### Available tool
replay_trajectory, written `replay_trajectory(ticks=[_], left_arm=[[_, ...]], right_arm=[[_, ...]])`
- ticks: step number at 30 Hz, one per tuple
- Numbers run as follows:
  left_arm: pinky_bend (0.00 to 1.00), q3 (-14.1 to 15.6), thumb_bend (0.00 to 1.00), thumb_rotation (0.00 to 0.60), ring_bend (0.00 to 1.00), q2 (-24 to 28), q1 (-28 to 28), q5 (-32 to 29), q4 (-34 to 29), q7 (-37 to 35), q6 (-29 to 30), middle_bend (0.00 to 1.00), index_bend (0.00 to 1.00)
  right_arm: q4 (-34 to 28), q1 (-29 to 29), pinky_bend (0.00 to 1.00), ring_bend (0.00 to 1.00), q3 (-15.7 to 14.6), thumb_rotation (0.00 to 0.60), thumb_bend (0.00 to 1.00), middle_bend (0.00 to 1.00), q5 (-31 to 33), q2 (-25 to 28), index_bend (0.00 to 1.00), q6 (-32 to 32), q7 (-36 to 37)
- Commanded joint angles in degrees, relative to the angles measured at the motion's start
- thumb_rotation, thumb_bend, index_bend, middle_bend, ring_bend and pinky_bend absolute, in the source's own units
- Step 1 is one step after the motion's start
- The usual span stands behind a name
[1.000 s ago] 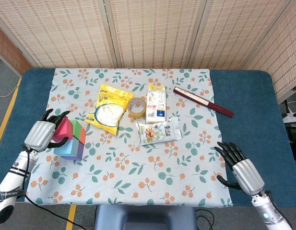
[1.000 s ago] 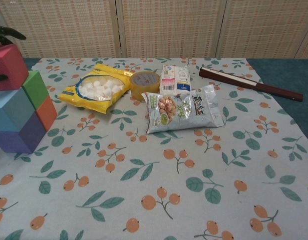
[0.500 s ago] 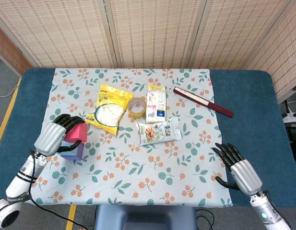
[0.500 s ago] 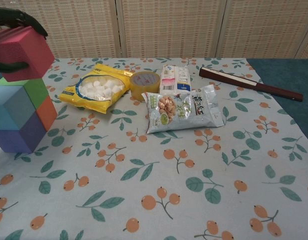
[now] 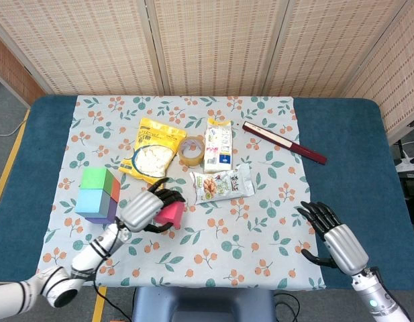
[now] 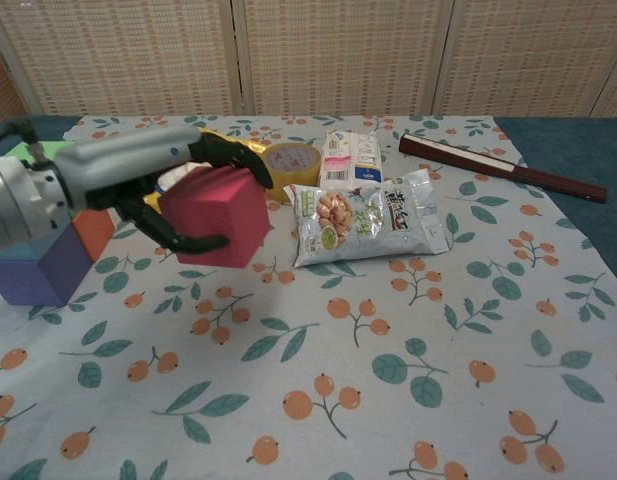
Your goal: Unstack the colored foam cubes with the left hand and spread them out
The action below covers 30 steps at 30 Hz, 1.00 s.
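Woven-panel screens stand behind a blue table [image 5: 341,134] covered by a floral cloth [image 5: 213,248]. Left hand [image 5: 145,209] grips the pink foam cube [image 5: 172,213] with fingers wrapped over its top and side, at the cloth just right of the remaining cube stack [image 5: 98,194]; chest view shows the cube tilted, and whether it touches the cloth cannot be told. Stack shows green on top, light blue, purple and orange faces, sitting near the cloth's left edge, apart from the held cube. Right hand [image 5: 334,236] hovers above the table's near right, fingers spread, holding nothing. Mid-cloth: yellow snack bag [image 5: 151,153], tape roll [image 5: 192,150] just beside it, white and blue packet [image 5: 219,144], clear nut bag [image 5: 223,184] in front. Dark red folded fan [image 5: 284,142] lies toward the far right, half off the cloth.
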Motion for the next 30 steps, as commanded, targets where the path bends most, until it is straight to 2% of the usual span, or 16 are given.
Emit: replay_trajectory(ticks=[1, 3, 5, 7, 10, 12, 21, 25, 30], left_arm=[[0.03, 1.1, 0.39, 0.600, 0.51, -7.1, -2.5, -1.7, 5.9, 1.0, -2.3, 0.52, 0.33], [0.02, 1.7, 0.39, 0.600, 0.46, -8.7, -2.6, -1.5, 8.0, 0.8, -2.1, 0.48, 0.31], [0.01, 2.2, 0.38, 0.600, 0.36, -9.4, -3.0, -2.1, 9.1, 1.2, -3.1, 0.40, 0.28], [0.01, 2.4, 0.37, 0.600, 0.24, -9.4, -3.3, -2.7, 9.4, 2.1, -4.0, 0.28, 0.20], [0.00, 2.7, 0.35, 0.600, 0.06, -8.8, -3.5, -3.5, 8.8, 4.0, -4.7, 0.06, 0.04], [0.00, 2.8, 0.35, 0.600, 0.01, -8.1, -3.3, -3.8, 7.7, 4.8, -4.3, 0.00, 0.00], [0.00, 4.2, 0.35, 0.600, 0.00, -2.4, -1.9, -3.7, 0.7, 7.5, -2.3, 0.00, 0.00], [0.00, 5.1, 0.33, 0.600, 0.01, 0.9, 1.3, -1.9, -1.9, 10.0, 4.1, 0.00, 0.00], [0.00, 6.7, 0.31, 0.600, 0.07, 5.7, 6.3, -0.9, -2.4, 13.7, 11.4, 0.04, 0.00]], right_arm=[[-0.1, 0.1, 0.00, 0.00, -0.1, 0.600, 0.14, 0.00, 0.1, 0.2, 0.00, -0.2, 0.5], [-0.2, 0.1, 0.00, 0.00, -0.1, 0.600, 0.14, 0.00, 0.1, 0.5, 0.00, -0.1, 0.9], [-0.3, 0.1, 0.00, 0.00, 0.0, 0.600, 0.14, 0.00, 0.0, 0.6, 0.00, 0.2, 1.0], [-0.3, 0.0, 0.00, 0.00, -0.1, 0.600, 0.14, 0.00, 0.0, 0.7, 0.00, 0.2, 0.9], [-0.3, 0.1, 0.00, 0.00, -0.1, 0.600, 0.14, 0.00, 0.0, 0.7, 0.00, 0.0, 0.9], [-0.3, 0.1, 0.00, 0.00, -0.1, 0.600, 0.14, 0.00, 0.0, 0.6, 0.00, -0.1, 0.7], [-0.2, -0.2, 0.00, 0.00, -0.2, 0.600, 0.14, 0.00, -0.5, 0.0, 0.00, 0.2, -0.6], [-0.4, -0.3, 0.00, 0.00, -0.4, 0.600, 0.14, 0.00, -0.9, 0.2, 0.00, 0.6, -0.4], [-0.4, -0.1, 0.00, 0.00, -0.7, 0.600, 0.14, 0.00, -1.0, 0.2, 0.00, 0.2, -0.3]])
